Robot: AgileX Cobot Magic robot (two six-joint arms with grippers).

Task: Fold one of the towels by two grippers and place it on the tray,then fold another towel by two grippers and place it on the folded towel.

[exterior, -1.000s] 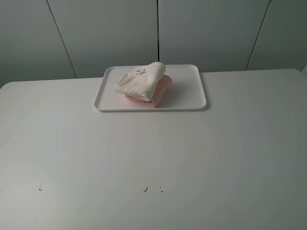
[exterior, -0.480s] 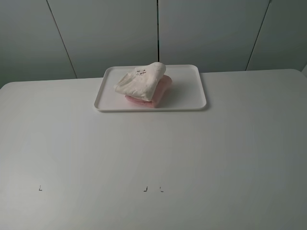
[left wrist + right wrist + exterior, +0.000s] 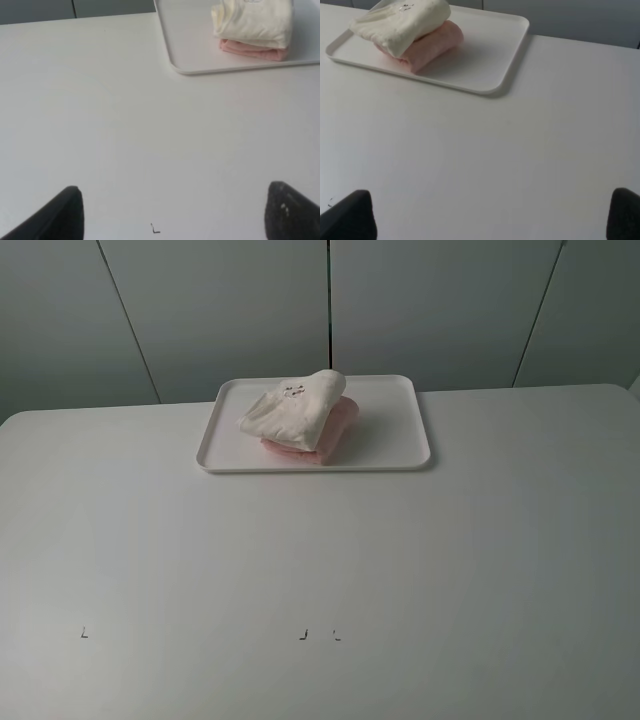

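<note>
The white tray (image 3: 395, 430) sits at the far middle of the table. On it lies the folded pink towel (image 3: 335, 430), and the folded cream-white towel (image 3: 295, 412) rests on top of it. Neither gripper shows in the exterior high view. The left wrist view has the left gripper (image 3: 175, 212) open over bare table, well short of the tray (image 3: 190, 55) and the towel stack (image 3: 252, 25). My right gripper (image 3: 490, 215) is open too, with nothing between its fingers, far from the tray (image 3: 490, 65) and the cream-white towel (image 3: 400, 22) on the pink one (image 3: 432, 45).
Small dark marks (image 3: 303, 634) sit on the white table near its front edge. Grey wall panels (image 3: 330, 310) rise behind the table's far edge.
</note>
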